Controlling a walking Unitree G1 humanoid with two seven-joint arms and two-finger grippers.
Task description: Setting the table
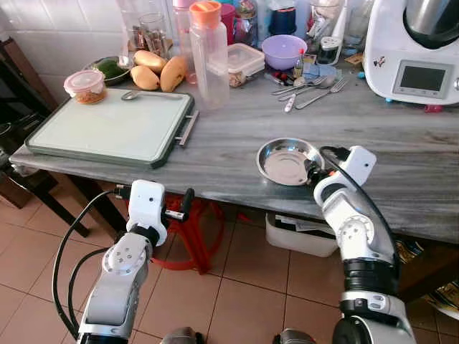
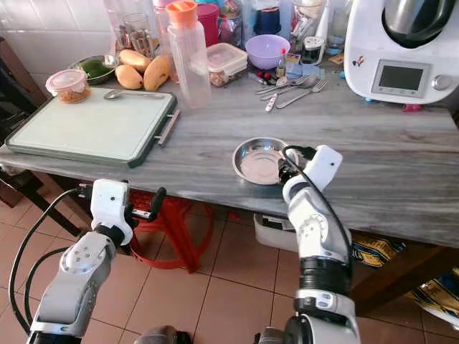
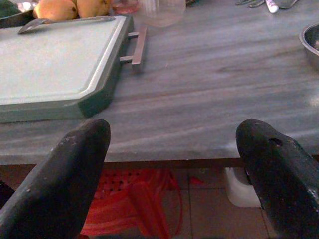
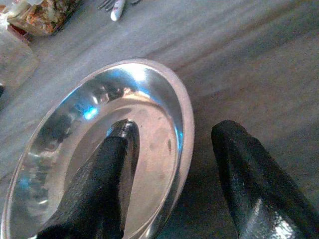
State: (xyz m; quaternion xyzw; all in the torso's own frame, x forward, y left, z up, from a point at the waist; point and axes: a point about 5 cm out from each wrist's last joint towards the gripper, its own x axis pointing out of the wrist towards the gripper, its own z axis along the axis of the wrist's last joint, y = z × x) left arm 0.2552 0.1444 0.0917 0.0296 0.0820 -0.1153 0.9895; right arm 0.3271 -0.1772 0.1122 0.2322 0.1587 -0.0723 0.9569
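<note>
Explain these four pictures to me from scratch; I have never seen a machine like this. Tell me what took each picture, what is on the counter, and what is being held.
This is a walking humanoid robot with two silver arms, each ending in two black fingers. Two pictures come from its head, looking down; the other two come from cameras on its wrists.

On the grey counter lie a steel plate, a green-rimmed cutting board, a clear bottle, mangoes, some cutlery and a white kitchen machine.

The right gripper is open astride the plate's rim, one finger inside, one outside, not yet closed. The left gripper is open and empty, hanging before the counter's edge.
</note>
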